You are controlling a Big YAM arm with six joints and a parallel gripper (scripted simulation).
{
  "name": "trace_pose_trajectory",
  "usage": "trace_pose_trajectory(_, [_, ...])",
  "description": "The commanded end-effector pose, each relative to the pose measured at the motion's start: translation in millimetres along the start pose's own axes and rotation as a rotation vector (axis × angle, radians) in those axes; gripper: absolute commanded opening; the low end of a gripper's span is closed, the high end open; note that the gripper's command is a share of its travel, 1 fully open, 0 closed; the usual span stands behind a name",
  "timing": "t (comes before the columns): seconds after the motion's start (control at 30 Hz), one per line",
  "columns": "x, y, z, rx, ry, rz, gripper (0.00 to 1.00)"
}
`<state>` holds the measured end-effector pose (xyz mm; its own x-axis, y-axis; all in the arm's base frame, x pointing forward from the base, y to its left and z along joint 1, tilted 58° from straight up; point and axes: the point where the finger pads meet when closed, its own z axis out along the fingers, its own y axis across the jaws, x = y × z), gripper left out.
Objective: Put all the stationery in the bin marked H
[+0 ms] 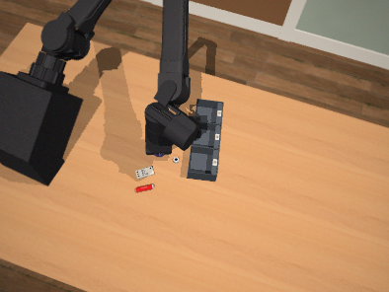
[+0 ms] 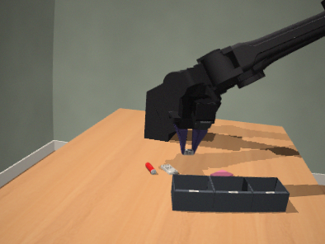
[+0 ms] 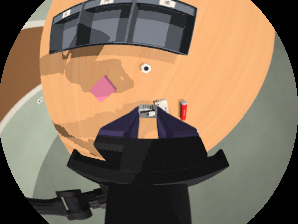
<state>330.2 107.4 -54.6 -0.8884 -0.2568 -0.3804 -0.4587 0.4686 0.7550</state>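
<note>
My gripper [image 1: 159,154] [image 2: 189,151] [image 3: 148,109] is shut on a small grey object [image 2: 189,152] [image 3: 148,111], low over the table just left of the bins. A row of three dark bins [image 1: 207,176] [image 2: 194,200] [image 3: 188,32] stands on the table; I cannot read their labels. A grey-white flat piece [image 1: 144,172] [image 2: 169,168] [image 3: 162,104] and a red stick [image 1: 145,187] [image 2: 150,167] [image 3: 184,107] lie near the gripper. A small white ring [image 1: 175,159] [image 3: 145,67] lies between the gripper and the bins. A pink flat piece [image 2: 223,173] [image 3: 101,88] lies behind the bins.
The arm's black base block [image 1: 30,123] [image 2: 158,119] stands at the table's left end. The arm's links hang over the bins' far end. The table edge runs close behind the bins.
</note>
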Motion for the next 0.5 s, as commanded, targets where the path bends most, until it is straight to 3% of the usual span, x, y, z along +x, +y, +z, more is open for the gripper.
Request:
trace_pose_trajectory(0.0, [-16, -6, -11.1, 0.017, -0.022, -0.029, 0.20])
trace_pose_trajectory(0.2, [-16, -7, -12.8, 0.019, -0.025, -0.026, 0.20])
trace_pose_trajectory(0.23, [-24, 4, -5.4, 0.008, -0.008, -0.028, 0.20])
trace_pose_trajectory(0.47, [-50, 20, -5.6, 0.007, -0.009, -0.028, 0.20])
